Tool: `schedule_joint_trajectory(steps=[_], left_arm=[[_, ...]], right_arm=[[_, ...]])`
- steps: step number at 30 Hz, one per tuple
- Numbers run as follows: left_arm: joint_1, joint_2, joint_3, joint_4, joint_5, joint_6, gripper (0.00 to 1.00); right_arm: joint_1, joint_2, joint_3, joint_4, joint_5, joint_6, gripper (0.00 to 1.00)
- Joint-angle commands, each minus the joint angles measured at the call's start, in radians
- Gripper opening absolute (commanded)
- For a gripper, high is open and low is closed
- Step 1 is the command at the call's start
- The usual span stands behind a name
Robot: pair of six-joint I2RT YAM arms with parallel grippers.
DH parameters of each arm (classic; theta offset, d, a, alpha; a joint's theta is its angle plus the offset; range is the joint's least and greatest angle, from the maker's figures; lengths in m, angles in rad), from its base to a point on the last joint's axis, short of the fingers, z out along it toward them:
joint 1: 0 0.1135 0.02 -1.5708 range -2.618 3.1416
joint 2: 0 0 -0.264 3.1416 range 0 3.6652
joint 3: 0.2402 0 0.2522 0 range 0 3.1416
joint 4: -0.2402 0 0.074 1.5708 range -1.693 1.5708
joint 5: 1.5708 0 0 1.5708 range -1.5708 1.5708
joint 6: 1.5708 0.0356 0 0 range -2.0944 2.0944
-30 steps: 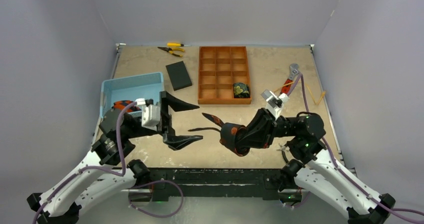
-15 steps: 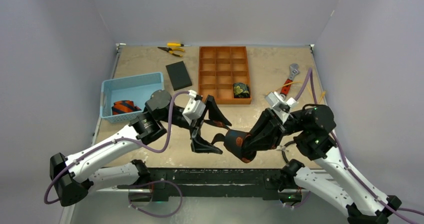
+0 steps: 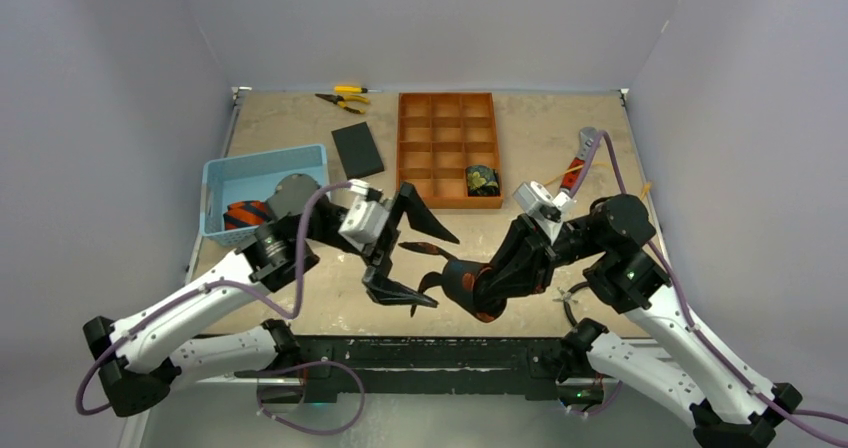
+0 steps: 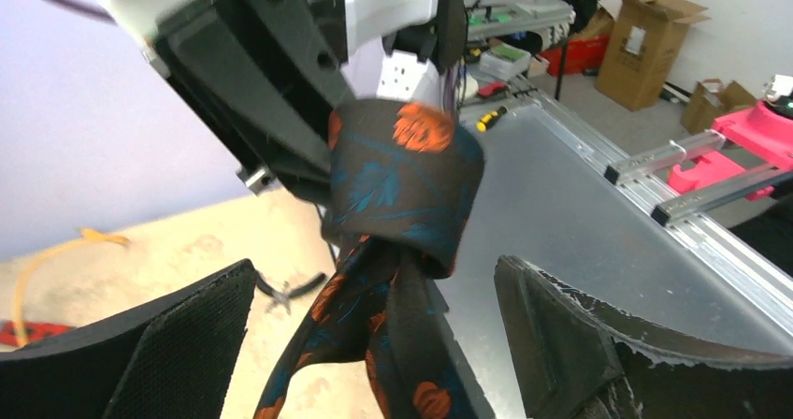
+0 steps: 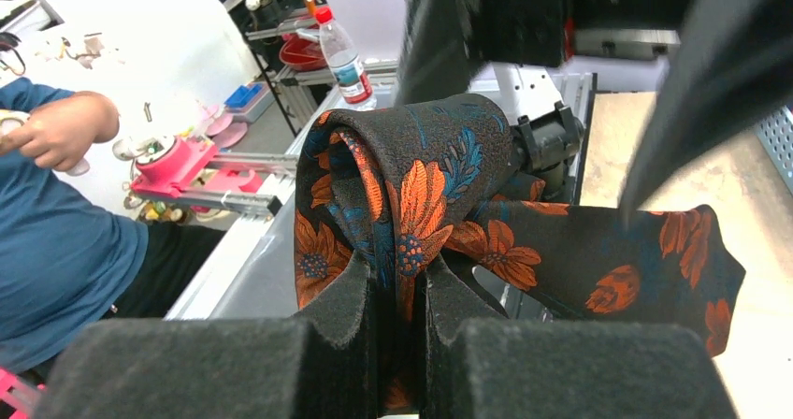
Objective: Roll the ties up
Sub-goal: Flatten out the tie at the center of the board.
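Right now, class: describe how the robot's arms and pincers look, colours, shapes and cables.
The left arm and right arm have white links, black joints and a purple cable each. Small green lights glow on the right one. The left pincer and right pincer have black wedge-shaped fingers with rough padded faces, each behind a white block.

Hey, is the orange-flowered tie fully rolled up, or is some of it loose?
Partly rolled. The tie forms a coil pinched in the right gripper, while its tail hangs loose between the fingers of the open left gripper.
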Motion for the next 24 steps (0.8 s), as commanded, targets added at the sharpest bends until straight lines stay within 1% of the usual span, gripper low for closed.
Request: schedule_joint_trajectory(steps=[1, 5, 6, 7, 8, 9, 10, 12, 13, 14, 15, 16, 17, 18, 19, 21, 23, 24], left_arm=[[-0.041, 0.088, -0.016, -0.088, 0.005, 0.051, 0.97], [-0.051, 0.122, -0.025, -0.195, -0.026, 0.129, 0.90], [-0.051, 0.125, -0.039, -0.190, -0.030, 0.129, 0.87], [-0.053, 0.127, -0.050, -0.176, -0.029, 0.122, 0.83], [-0.053, 0.128, -0.062, -0.171, -0.024, 0.112, 0.76], [-0.053, 0.133, -0.066, -0.140, -0.020, 0.108, 0.68], [-0.053, 0.140, -0.066, -0.142, -0.020, 0.108, 0.55], [-0.054, 0.153, -0.063, -0.181, -0.028, 0.108, 0.23], [-0.053, 0.155, -0.065, -0.191, -0.041, 0.096, 0.03], [-0.053, 0.155, -0.068, -0.194, -0.075, 0.066, 0.00], [-0.054, 0.153, -0.080, -0.186, -0.114, 0.036, 0.00], [-0.053, 0.150, -0.093, -0.176, -0.153, -0.005, 0.00], [-0.053, 0.146, -0.108, -0.171, -0.238, -0.066, 0.00], [-0.052, 0.145, -0.121, -0.177, -0.311, -0.125, 0.00], [-0.052, 0.150, -0.123, -0.209, -0.370, -0.167, 0.00], [-0.051, 0.166, -0.125, -0.280, -0.443, -0.243, 0.00], [-0.052, 0.172, -0.137, -0.362, -0.519, -0.295, 0.00], [-0.052, 0.166, -0.150, -0.395, -0.566, -0.324, 0.00]], right_arm=[[-0.004, -0.010, 0.044, 0.012, -0.026, -0.019, 0.00], [-0.003, -0.013, 0.048, 0.027, -0.029, -0.015, 0.00], [-0.003, -0.013, 0.048, 0.033, -0.030, -0.012, 0.00], [-0.004, -0.012, 0.049, 0.040, -0.030, -0.009, 0.00], [-0.003, -0.010, 0.047, 0.045, -0.033, -0.008, 0.00], [-0.003, -0.007, 0.047, 0.048, -0.032, -0.008, 0.00], [-0.003, -0.005, 0.044, 0.047, -0.030, -0.009, 0.00], [-0.003, -0.004, 0.030, 0.055, -0.004, -0.006, 0.00], [-0.003, -0.002, 0.022, 0.061, 0.021, 0.000, 0.04], [-0.003, -0.002, 0.013, 0.066, 0.070, 0.006, 0.22], [-0.003, -0.005, 0.006, 0.051, 0.153, 0.009, 0.36], [-0.003, -0.010, 0.001, 0.023, 0.250, 0.010, 0.53], [-0.003, -0.014, -0.001, -0.009, 0.368, 0.012, 0.80], [-0.004, -0.014, 0.003, -0.055, 0.476, 0.001, 0.94], [-0.003, -0.013, 0.015, -0.105, 0.591, -0.016, 0.98], [-0.004, -0.024, 0.033, -0.181, 0.803, -0.029, 0.99], [-0.003, -0.054, 0.037, -0.208, 0.963, -0.031, 0.99], [-0.003, -0.066, 0.038, -0.226, 1.074, -0.030, 0.99]])
